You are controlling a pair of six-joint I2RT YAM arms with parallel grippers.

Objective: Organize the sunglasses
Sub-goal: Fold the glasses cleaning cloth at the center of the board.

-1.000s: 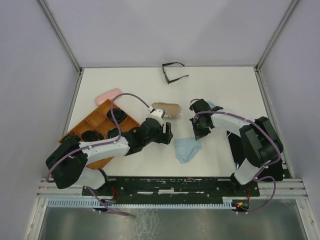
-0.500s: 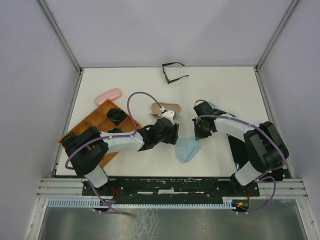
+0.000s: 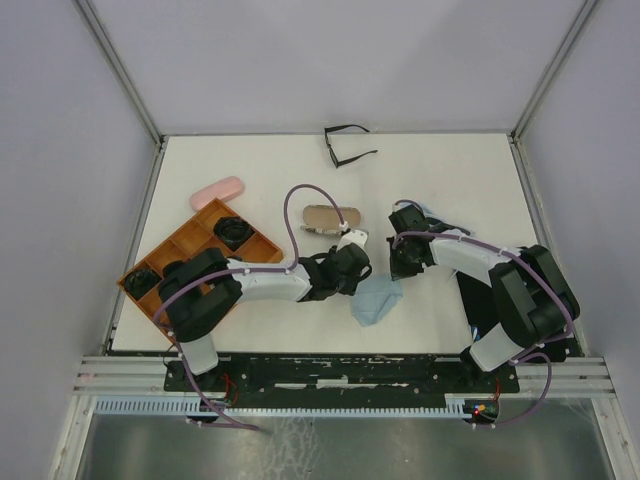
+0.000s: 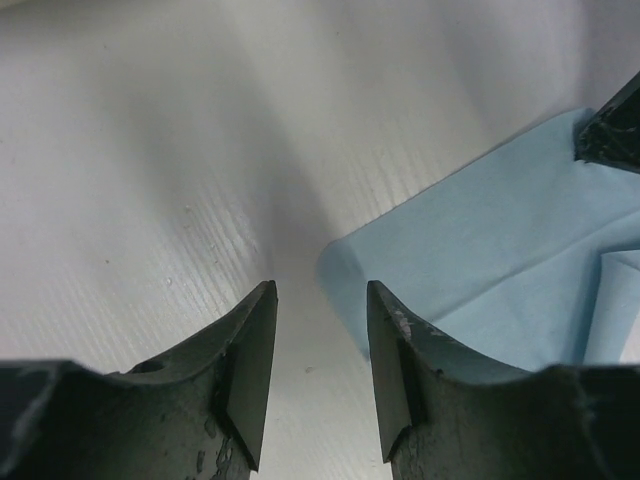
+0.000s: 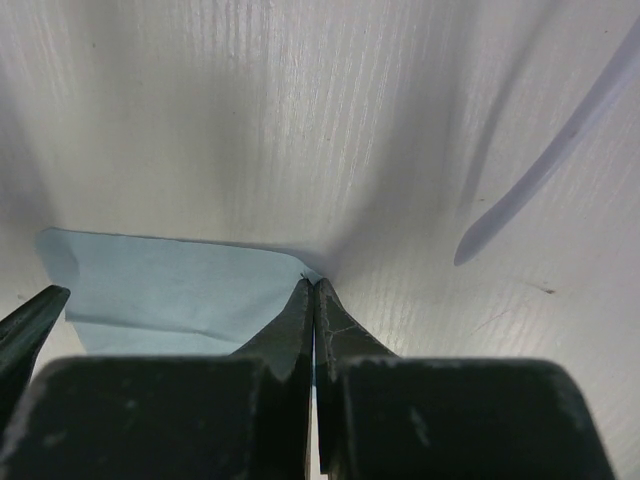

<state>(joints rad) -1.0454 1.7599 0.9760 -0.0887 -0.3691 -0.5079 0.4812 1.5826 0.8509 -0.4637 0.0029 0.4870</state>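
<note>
A thin black-framed pair of sunglasses (image 3: 345, 146) lies open at the table's far edge. Dark sunglasses (image 3: 232, 230) sit in compartments of the orange tray (image 3: 196, 240) on the left. Both grippers are low over the light-blue cloth (image 3: 375, 298) at the table's middle. My left gripper (image 3: 358, 272) is open at the cloth's left side; the cloth's corner (image 4: 345, 265) lies just ahead of the right finger (image 4: 395, 350), reaching between the fingers. My right gripper (image 5: 313, 290) is shut on the cloth's (image 5: 160, 275) opposite corner.
A patterned case (image 3: 332, 217) lies just beyond the left gripper. A pink case (image 3: 217, 191) rests by the tray's far corner. The right gripper's tip (image 4: 610, 130) shows in the left wrist view, across the cloth. A purple cable (image 3: 300, 200) arcs above the left arm.
My left arm has swung right from the patterned case to the cloth's left edge, its jaws narrowing. The right gripper has stayed in place, at the cloth's corner.
</note>
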